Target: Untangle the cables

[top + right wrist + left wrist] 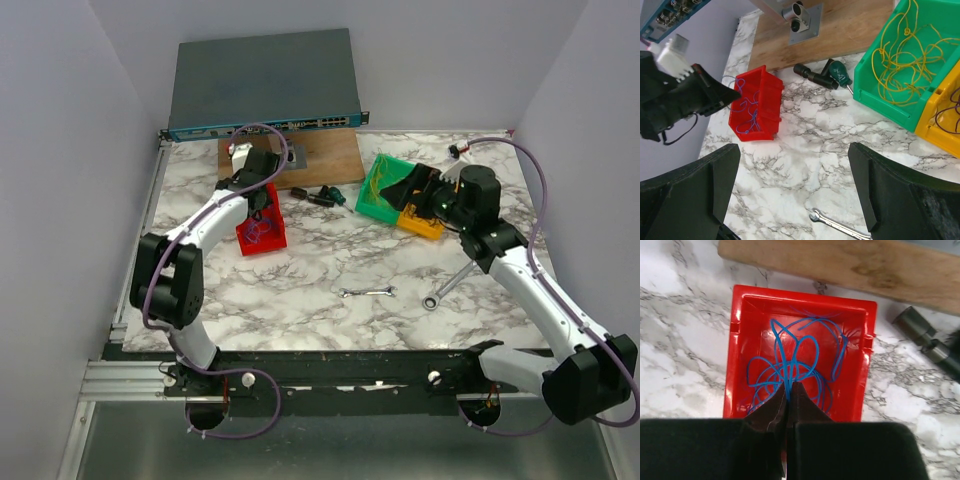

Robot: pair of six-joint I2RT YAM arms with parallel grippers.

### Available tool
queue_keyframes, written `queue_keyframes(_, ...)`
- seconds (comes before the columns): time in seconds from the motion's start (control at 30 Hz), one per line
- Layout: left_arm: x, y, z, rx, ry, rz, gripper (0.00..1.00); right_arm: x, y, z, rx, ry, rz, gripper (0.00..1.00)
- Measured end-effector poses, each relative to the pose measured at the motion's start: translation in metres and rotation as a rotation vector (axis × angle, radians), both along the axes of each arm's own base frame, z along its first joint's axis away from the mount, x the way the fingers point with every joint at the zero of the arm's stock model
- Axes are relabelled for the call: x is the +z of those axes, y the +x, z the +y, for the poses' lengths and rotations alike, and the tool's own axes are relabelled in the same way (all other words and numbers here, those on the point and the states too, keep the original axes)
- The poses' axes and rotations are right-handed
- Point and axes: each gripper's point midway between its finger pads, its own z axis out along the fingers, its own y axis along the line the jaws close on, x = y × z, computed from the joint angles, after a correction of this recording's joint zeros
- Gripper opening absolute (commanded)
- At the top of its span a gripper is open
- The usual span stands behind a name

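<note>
Thin blue cables (795, 360) lie in loose loops inside a red bin (735, 340). My left gripper (789, 387) hangs over the bin, shut, with blue strands pinched between its tips. From above, that gripper (262, 207) sits over the red bin (262, 238). Yellow cables (900, 55) lie curled in a green bin (880, 107), and a dark strand (942, 112) rests in the yellow bin (940, 132). My right gripper (795, 185) is wide open, holding nothing; seen from overhead, the right gripper's fingers are over the green bin (385, 190).
A wooden board (330, 160) and a grey network switch (265, 85) are at the back. A dark-handled screwdriver (325, 195) lies between the bins. Two wrenches (367, 292) (447, 285) rest on the marble near the front.
</note>
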Motion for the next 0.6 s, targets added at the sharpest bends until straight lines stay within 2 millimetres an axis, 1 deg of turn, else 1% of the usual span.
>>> queue_keyframes(0.03, -0.012, 0.002, 0.001, 0.000, -0.005, 0.031, 0.07, 0.001, -0.001, -0.001, -0.003, -0.001, -0.001, 1.00)
queue_keyframes(0.07, -0.021, 0.002, 0.001, -0.002, -0.012, 0.052, 0.11, 0.002, -0.002, -0.002, -0.007, -0.002, -0.002, 1.00)
queue_keyframes(0.1, -0.030, 0.003, 0.001, -0.004, -0.017, 0.077, 0.19, 0.003, -0.003, -0.003, -0.012, -0.003, -0.005, 1.00)
queue_keyframes(0.13, -0.036, 0.003, 0.001, -0.008, -0.023, 0.095, 0.30, 0.005, -0.005, -0.005, -0.017, -0.003, -0.008, 1.00)
queue_keyframes(0.17, -0.043, 0.003, 0.001, -0.011, -0.029, 0.114, 0.47, 0.006, -0.006, -0.006, -0.022, -0.004, -0.012, 1.00)
queue_keyframes(0.23, -0.050, 0.004, 0.001, -0.018, -0.042, 0.136, 0.74, 0.007, -0.009, -0.010, -0.036, -0.010, -0.019, 1.00)
queue_keyframes(0.27, -0.051, 0.003, 0.000, -0.023, -0.050, 0.142, 0.84, 0.006, -0.011, -0.012, -0.042, -0.013, -0.017, 1.00)
queue_keyframes(0.3, -0.050, 0.003, -0.001, -0.031, -0.057, 0.143, 0.90, 0.004, -0.013, -0.014, -0.048, -0.019, -0.015, 1.00)
queue_keyframes(0.37, -0.046, 0.001, -0.004, -0.051, -0.074, 0.124, 0.96, -0.002, -0.015, -0.018, -0.060, -0.034, -0.006, 1.00)
queue_keyframes(0.47, -0.034, -0.012, -0.004, -0.076, -0.096, 0.091, 0.99, -0.010, -0.015, -0.022, -0.076, -0.061, 0.005, 1.00)
queue_keyframes(0.53, -0.020, -0.020, -0.004, -0.094, -0.109, 0.059, 0.99, -0.015, -0.015, -0.026, -0.091, -0.080, 0.011, 1.00)
queue_keyframes(0.6, 0.001, -0.028, -0.004, -0.114, -0.129, -0.002, 0.99, -0.019, -0.013, -0.031, -0.114, -0.102, 0.009, 1.00)
